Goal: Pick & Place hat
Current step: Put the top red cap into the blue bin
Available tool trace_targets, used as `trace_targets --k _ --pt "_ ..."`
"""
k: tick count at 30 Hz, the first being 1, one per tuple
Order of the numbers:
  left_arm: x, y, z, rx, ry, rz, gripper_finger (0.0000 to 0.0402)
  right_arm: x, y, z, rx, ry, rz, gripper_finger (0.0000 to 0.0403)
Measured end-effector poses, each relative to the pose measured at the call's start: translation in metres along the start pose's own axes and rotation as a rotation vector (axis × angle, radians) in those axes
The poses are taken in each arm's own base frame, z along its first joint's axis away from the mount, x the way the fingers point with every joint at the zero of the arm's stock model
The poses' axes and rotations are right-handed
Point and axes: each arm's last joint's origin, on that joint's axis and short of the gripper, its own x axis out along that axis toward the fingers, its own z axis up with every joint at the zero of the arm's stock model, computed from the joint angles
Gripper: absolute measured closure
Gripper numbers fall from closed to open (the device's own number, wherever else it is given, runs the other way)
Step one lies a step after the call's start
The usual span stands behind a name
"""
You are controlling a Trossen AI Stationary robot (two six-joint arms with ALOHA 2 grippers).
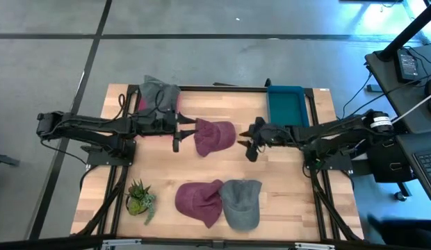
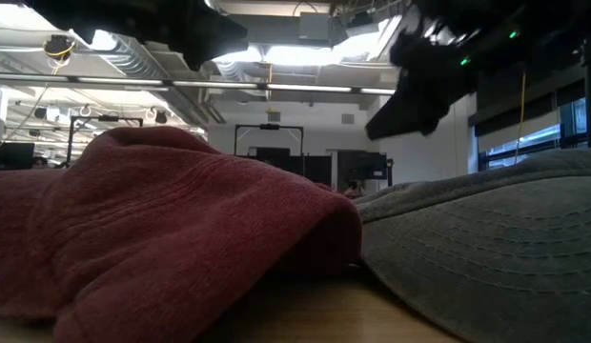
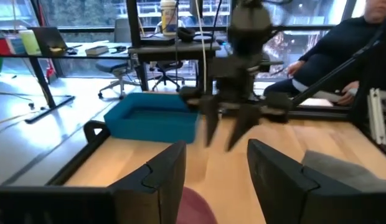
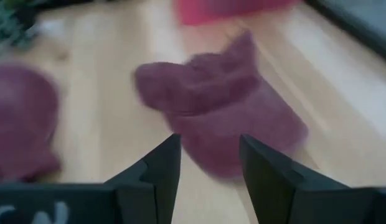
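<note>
A maroon hat lies flat at the table's middle, between my two grippers. My left gripper is open and level just off the hat's left edge; in its wrist view a sliver of the maroon hat shows low between the fingers of my left gripper. My right gripper is open a short way right of the hat, facing it. Its wrist view shows the maroon hat ahead of my right gripper. A second maroon hat and a grey hat lie side by side near the table's near edge.
A blue bin stands at the far right of the table. A pink bin at the far left holds another grey hat. A small potted plant stands near the left front corner. Bare wood lies between the middle hat and the near hats.
</note>
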Motion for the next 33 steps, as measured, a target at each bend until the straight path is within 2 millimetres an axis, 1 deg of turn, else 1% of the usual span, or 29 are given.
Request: trace_targets --k 2,5,12,14,16,18,23,28,33 --pt "0.000 -0.001 -0.001 -0.011 0.006 -0.015 0.0237 0.007 -0.007 -0.002 0.062 0.020 -0.033 0.0240" --pt "0.002 -0.006 -0.002 0.004 0.015 -0.048 0.0236 0.016 -0.013 -0.007 0.105 0.046 -0.060 0.0240" --pt "0.015 -0.016 -0.015 0.047 0.060 -0.083 0.0234 0.029 -0.014 -0.017 0.075 0.100 -0.054 0.0240" --pt "0.021 -0.018 -0.021 0.048 0.077 -0.089 0.0236 0.032 -0.015 -0.019 0.136 0.111 -0.060 0.0240" --pt "0.027 -0.019 -0.025 0.048 0.080 -0.092 0.0237 0.036 -0.018 -0.020 0.246 0.102 -0.076 0.0240" --pt "0.032 -0.020 -0.028 0.048 0.067 -0.090 0.0236 0.040 -0.023 -0.021 0.290 0.099 -0.094 0.0240" --pt "0.039 -0.018 -0.028 0.047 0.018 -0.081 0.0233 0.051 -0.032 -0.026 0.397 0.106 -0.112 0.0240" --pt "0.039 -0.018 -0.028 0.043 0.016 -0.081 0.0237 0.061 -0.036 -0.031 0.418 0.123 -0.080 0.0240" --pt "0.039 -0.018 -0.028 0.041 0.016 -0.081 0.0234 0.069 -0.035 -0.036 0.424 0.134 -0.051 0.0240"
